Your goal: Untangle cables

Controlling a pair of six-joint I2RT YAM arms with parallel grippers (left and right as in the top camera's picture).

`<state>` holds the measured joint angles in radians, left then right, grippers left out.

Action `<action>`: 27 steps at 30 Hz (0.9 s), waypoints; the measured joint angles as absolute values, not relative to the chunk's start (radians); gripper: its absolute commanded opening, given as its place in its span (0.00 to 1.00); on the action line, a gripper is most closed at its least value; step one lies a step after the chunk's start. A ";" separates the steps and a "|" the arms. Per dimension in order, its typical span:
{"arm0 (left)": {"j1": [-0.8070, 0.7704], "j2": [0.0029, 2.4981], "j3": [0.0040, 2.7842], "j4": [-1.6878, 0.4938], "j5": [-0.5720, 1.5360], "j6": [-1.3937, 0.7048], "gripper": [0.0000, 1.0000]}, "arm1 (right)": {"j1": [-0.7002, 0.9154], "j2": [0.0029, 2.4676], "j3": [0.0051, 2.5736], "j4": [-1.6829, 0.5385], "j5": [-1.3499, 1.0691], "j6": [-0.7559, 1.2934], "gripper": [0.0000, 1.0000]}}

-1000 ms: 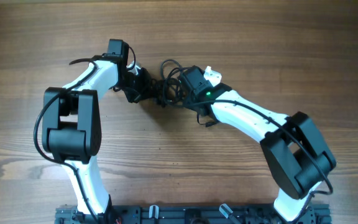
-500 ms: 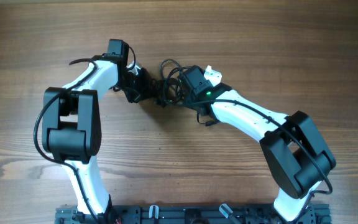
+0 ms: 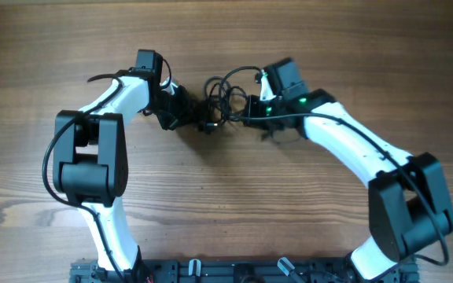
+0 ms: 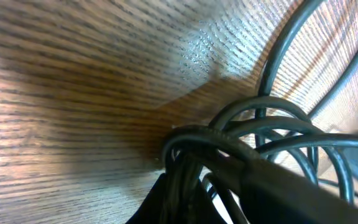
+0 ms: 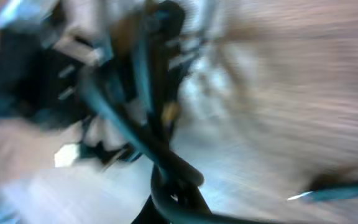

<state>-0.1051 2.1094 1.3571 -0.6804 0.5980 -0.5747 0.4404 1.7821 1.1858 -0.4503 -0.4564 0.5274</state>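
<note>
Out on the wooden worktop [image 3: 226, 204] sits one knot of black cables [image 3: 220, 106], its cords too tangled to count. The left claw [image 3: 189, 115] pinches it from nine o'clock, the right claw [image 3: 251, 111] from three o'clock, both pressed tight.

You have the cables [image 3: 225, 98] bunched on the desk [image 3: 352, 39] between your two end effectors. The left end effector [image 3: 189, 112] is at the bunch's left edge and the right end effector [image 3: 250, 110] at its right edge. One loop arches behind the right end effector, and a strand trails before it.
</note>
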 measured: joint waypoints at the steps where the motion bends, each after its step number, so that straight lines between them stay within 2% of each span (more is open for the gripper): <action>1: -0.104 2.109 1.357 -0.680 0.598 -0.574 0.07 | 0.435 1.782 1.186 -0.451 -0.512 0.497 0.04; 7: -0.100 2.109 1.357 -0.680 0.599 -0.574 0.07 | 0.433 1.782 1.185 -0.454 -0.834 0.270 0.04; 15: -0.099 2.109 1.357 -0.682 0.599 -0.574 0.07 | 0.432 1.782 1.184 -0.392 -0.967 0.151 0.04; 19: -0.099 2.109 1.357 -0.681 0.599 -0.574 0.07 | 0.438 1.779 1.184 -0.365 -1.217 0.042 0.04; 23: -0.099 2.109 1.357 -0.681 0.599 -0.574 0.07 | 0.460 1.779 1.184 -0.367 -1.324 -0.043 0.05; 25: -0.099 2.109 1.357 -0.681 0.599 -0.574 0.07 | 0.463 1.779 1.184 -0.369 -1.267 -0.016 0.21; 27: -0.099 2.109 1.357 -0.681 0.599 -0.575 0.07 | 0.463 1.779 1.184 -0.376 -1.166 0.059 0.27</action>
